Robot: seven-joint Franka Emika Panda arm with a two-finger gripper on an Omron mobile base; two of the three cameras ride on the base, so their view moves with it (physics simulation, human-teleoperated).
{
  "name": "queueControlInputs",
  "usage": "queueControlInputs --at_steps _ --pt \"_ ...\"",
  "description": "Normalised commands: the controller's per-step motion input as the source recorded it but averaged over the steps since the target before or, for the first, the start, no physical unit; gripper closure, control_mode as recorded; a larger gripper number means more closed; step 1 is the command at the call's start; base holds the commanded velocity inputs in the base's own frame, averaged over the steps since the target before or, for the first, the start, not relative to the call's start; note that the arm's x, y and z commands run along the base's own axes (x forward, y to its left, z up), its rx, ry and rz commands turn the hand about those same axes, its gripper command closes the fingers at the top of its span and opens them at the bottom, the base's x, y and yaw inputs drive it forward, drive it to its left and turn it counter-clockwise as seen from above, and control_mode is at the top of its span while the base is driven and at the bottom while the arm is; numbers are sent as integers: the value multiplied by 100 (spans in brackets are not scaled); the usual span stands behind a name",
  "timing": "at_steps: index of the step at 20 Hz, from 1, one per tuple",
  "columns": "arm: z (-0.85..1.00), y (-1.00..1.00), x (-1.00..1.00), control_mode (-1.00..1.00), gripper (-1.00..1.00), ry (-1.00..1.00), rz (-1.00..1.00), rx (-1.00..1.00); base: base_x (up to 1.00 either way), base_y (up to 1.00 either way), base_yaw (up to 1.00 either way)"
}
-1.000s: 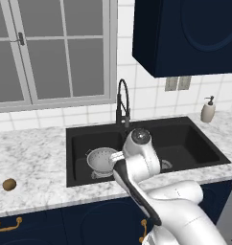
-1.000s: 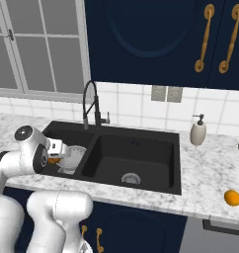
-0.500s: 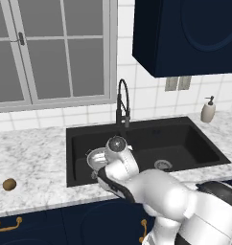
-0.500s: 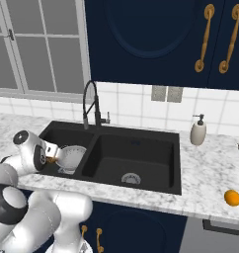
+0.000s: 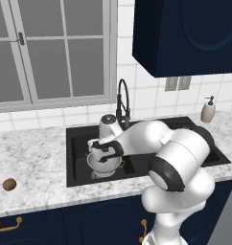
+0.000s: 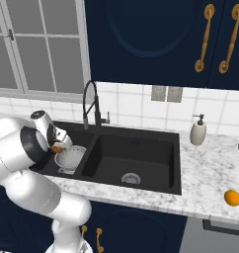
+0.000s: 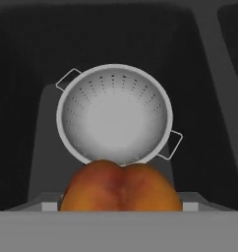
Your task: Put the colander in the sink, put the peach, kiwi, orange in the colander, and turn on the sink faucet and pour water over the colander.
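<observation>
Peach (image 7: 121, 187) held between wide jaws of the gripper (image 5: 104, 152), right above the empty colander (image 7: 114, 114) in the sink's (image 5: 79, 139) left basin. Best to move over the bowl's middle, go low, then let go gently. Kiwi (image 5: 9, 184) waiting on the left counter (image 5: 31, 158).

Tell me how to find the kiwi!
Start at the black sink under the window and look left along the marbled counter. Near its front edge sits the kiwi, alone. It is small, dull brown and egg-shaped, unlike the bright orange lying on the counter right of the sink.
</observation>
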Motion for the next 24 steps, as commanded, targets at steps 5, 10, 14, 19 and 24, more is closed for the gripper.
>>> queueControlInputs --at_steps 5,10,14,19,24 --pt "-25 14 45 -100 100 5 -1 -1 0 0 0" --pt "-39 2 31 -100 100 14 0 0 0 0 0" --pt "-42 2 13 -100 100 12 0 -5 0 0 0" --pt "-39 2 14 -100 100 11 0 -11 0 0 0" --pt "-24 0 16 -100 100 0 0 -8 0 0 0"
